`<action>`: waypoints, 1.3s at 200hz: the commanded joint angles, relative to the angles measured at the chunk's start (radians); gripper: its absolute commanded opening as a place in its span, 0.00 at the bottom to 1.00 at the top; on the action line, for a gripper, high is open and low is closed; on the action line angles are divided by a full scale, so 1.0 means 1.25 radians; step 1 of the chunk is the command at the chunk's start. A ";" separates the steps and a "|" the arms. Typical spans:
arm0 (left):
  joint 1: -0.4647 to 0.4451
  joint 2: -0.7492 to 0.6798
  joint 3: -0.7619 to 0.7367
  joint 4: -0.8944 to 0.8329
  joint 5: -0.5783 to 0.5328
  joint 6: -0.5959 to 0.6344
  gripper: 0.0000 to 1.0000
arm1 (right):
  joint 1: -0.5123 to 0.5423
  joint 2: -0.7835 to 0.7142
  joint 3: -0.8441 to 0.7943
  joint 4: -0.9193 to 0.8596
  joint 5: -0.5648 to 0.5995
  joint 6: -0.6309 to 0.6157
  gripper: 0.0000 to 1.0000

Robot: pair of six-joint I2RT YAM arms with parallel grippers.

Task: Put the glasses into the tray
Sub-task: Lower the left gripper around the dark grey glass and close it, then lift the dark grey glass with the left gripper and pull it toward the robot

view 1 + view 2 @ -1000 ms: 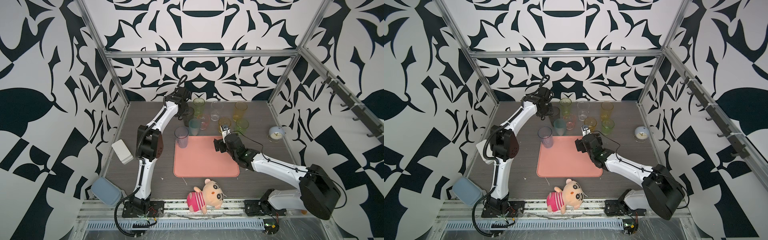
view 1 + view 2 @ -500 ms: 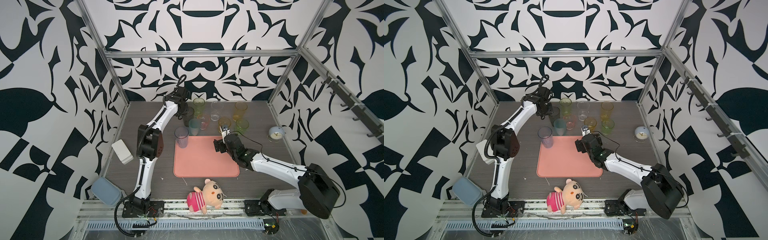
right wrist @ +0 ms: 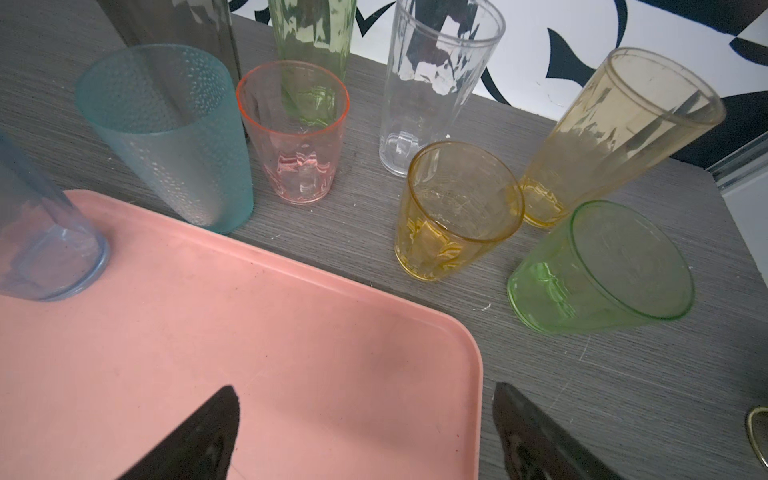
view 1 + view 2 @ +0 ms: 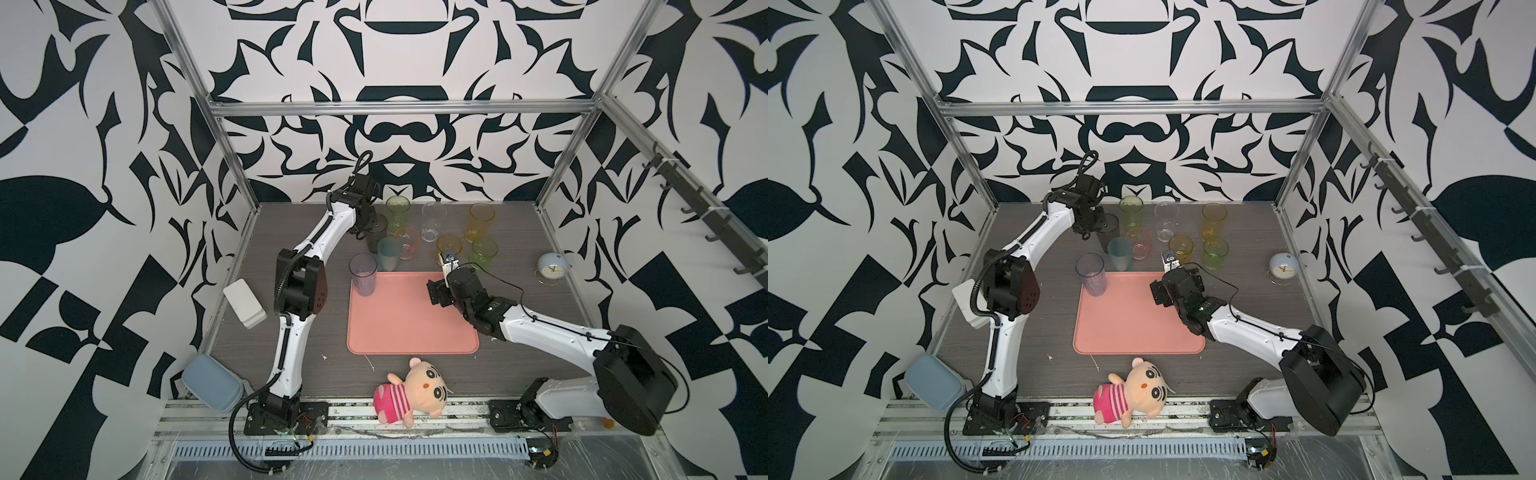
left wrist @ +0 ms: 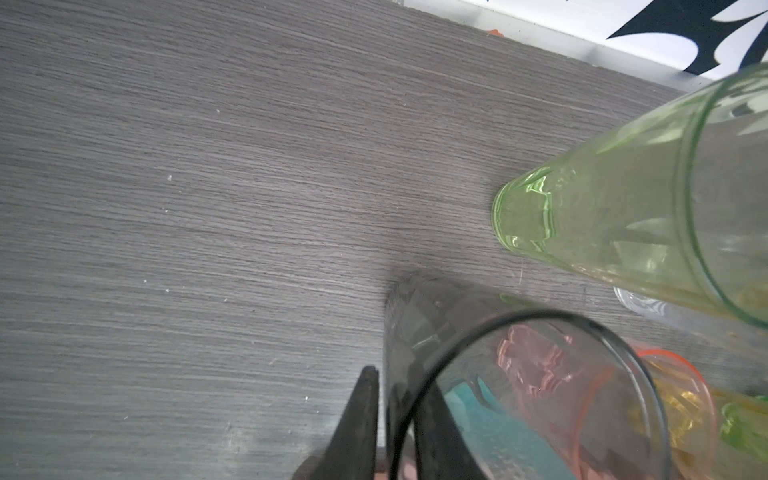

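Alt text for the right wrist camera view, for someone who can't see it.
Open right gripper over a corner of the pink tray, which holds one blue-grey glass. A teal glass, a short green glass and others stand on the table beyond.

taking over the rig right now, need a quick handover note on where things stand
Left gripper: closing on the wall of the smoky glass, one finger inside and one outside; the glass is on the table.
Right gripper: open, empty, over the tray at its far right corner.
Done: the blue-grey glass stands in the tray.
Left: the other glasses, eight counting the smoky one, stand beyond the tray.
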State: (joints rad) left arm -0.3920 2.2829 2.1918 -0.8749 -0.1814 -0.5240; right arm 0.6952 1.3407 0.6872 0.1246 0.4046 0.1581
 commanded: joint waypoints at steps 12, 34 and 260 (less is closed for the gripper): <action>0.007 0.011 0.011 -0.020 0.005 0.001 0.14 | 0.003 -0.001 0.033 0.010 0.010 0.001 0.98; 0.010 0.005 0.007 -0.023 0.003 0.003 0.11 | 0.003 0.002 0.035 0.008 0.009 0.001 0.97; 0.065 -0.325 -0.228 -0.167 -0.133 0.062 0.00 | 0.003 0.007 0.038 0.002 0.006 0.001 0.97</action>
State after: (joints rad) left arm -0.3195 1.9594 1.9549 -1.0168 -0.3172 -0.4496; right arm 0.6952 1.3434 0.6949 0.1219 0.4042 0.1581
